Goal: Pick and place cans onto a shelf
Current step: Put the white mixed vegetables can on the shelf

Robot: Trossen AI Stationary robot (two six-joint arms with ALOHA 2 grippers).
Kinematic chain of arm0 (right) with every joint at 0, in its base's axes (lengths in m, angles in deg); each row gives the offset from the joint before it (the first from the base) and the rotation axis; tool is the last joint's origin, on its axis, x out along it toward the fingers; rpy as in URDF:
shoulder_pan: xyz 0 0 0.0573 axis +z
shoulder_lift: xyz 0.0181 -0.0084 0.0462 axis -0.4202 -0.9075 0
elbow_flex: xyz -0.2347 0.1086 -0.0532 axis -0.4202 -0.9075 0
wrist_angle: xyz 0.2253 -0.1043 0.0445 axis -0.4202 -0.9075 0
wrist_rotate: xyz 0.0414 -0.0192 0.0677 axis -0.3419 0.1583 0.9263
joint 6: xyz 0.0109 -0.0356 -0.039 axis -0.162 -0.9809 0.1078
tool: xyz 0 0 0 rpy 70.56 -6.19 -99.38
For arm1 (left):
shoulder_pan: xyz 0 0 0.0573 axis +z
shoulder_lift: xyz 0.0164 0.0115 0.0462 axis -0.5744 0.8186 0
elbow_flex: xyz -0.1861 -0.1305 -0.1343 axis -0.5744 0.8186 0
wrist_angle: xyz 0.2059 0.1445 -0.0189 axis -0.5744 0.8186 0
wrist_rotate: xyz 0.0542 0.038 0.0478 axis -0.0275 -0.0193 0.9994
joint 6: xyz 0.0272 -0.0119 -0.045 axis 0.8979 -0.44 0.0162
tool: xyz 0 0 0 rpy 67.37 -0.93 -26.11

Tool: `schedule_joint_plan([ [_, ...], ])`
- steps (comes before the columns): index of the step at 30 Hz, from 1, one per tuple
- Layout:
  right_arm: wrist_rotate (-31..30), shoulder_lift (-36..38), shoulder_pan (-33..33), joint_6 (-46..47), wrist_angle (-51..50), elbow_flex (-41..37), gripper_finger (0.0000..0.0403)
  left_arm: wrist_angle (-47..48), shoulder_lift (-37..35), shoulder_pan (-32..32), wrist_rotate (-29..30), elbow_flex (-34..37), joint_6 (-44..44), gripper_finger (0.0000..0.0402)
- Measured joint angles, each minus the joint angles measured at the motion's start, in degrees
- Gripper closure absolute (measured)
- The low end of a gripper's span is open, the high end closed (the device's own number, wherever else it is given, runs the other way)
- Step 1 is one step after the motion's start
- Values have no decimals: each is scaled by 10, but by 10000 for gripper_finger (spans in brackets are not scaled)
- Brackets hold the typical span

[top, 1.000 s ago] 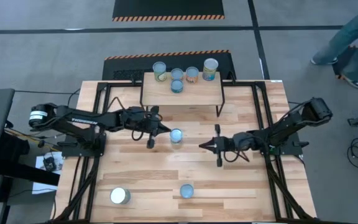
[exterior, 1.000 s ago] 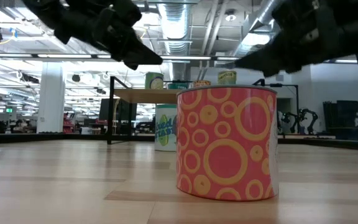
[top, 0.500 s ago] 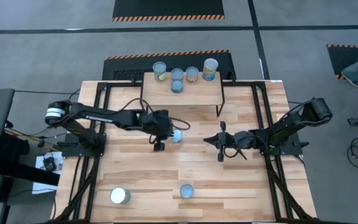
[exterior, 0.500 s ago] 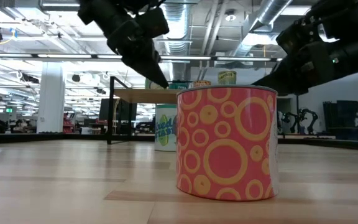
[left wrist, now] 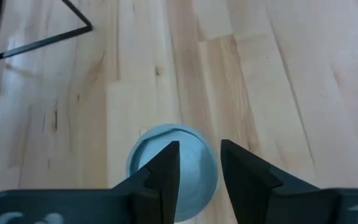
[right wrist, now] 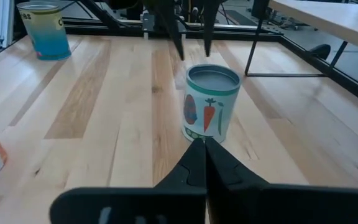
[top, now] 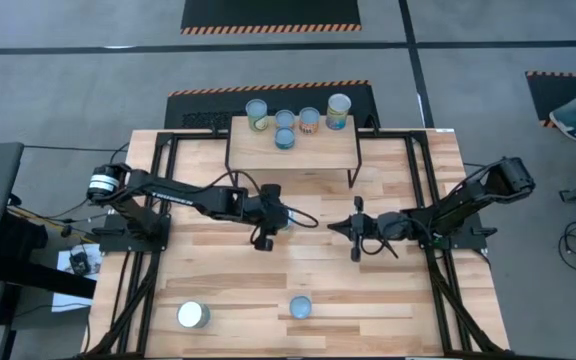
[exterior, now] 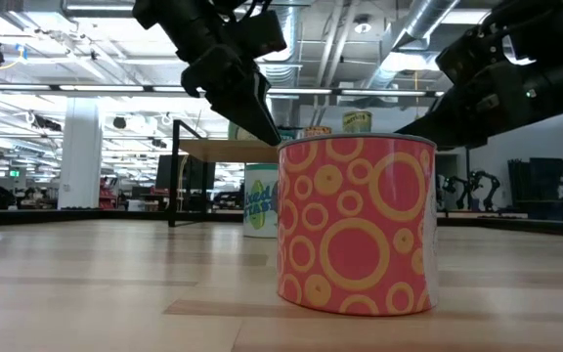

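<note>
High view: left gripper point(top: 265, 222) over the mid-table can point(top: 284, 218) just in front of the shelf point(top: 290, 148), which carries five cans; right gripper point(top: 354, 228) waits near the can, fingers together. Left wrist view: fingers point(left wrist: 166, 168) apart above the can top, not yet straddling, so the step looks like approach-to-grasp; next likely lower, close, lift to shelf.

Pink can point(exterior: 356, 226) — orange rings; carrot-label can point(right wrist: 211, 103) — white.

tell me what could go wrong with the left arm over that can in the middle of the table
1. The left claw hangs over the can with its fingers only narrowly apart; coming down like this, a fingertip could land on the lid and tip it.
2. The right claw, shut, points at the same can from nearby, so the arms might collide.
</note>
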Motion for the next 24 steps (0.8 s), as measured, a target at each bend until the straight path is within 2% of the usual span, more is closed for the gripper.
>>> schedule_joint_plan([
  [5,0,0,0,2,0,0,392,2,0,-1,-4,0,10,294],
  [19,0,0,0,6,-10,0,393,-29,62,0,15,0,16,295],
  [22,0,0,0,6,-8,0,388,-33,64,0,19,0,16,308],
  [24,0,0,0,7,-8,0,388,-33,64,0,19,0,24,330],
])
